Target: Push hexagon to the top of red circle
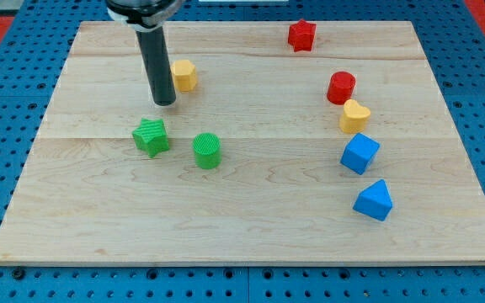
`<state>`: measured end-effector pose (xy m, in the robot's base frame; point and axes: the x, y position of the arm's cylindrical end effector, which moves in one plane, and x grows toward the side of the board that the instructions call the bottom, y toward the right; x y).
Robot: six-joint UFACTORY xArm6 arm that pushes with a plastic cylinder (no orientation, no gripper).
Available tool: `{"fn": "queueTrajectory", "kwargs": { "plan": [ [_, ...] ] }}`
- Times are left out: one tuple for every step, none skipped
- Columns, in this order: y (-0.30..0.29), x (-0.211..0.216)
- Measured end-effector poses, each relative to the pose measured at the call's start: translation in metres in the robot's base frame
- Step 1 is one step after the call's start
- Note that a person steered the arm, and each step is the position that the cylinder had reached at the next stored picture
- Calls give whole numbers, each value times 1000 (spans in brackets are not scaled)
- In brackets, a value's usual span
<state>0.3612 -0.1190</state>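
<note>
The yellow hexagon (183, 75) sits in the upper left part of the wooden board (251, 227). The red circle (341, 87) sits toward the view's right, far from the hexagon. My tip (165, 102) rests on the board just below and to the left of the yellow hexagon, close to it; I cannot tell if they touch. The dark rod rises from the tip toward the view's top.
A red star (302, 35) lies near the top edge. A yellow heart (354, 116) sits just below the red circle. A blue cube (359, 153) and a blue triangle (373, 200) lie lower right. A green star (151, 136) and a green circle (207, 151) lie below my tip.
</note>
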Motion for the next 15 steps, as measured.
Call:
{"fn": "queueTrajectory", "kwargs": {
  "plan": [
    [32,-20],
    [16,-33],
    [-37,-36],
    [23,-63],
    [48,-68],
    [47,-91],
    [68,-90],
    [91,-61],
    [73,-54],
    [120,-48],
    [170,-49],
    [138,-58],
    [150,-67],
    [206,-66],
    [237,-66]
  ]
}}
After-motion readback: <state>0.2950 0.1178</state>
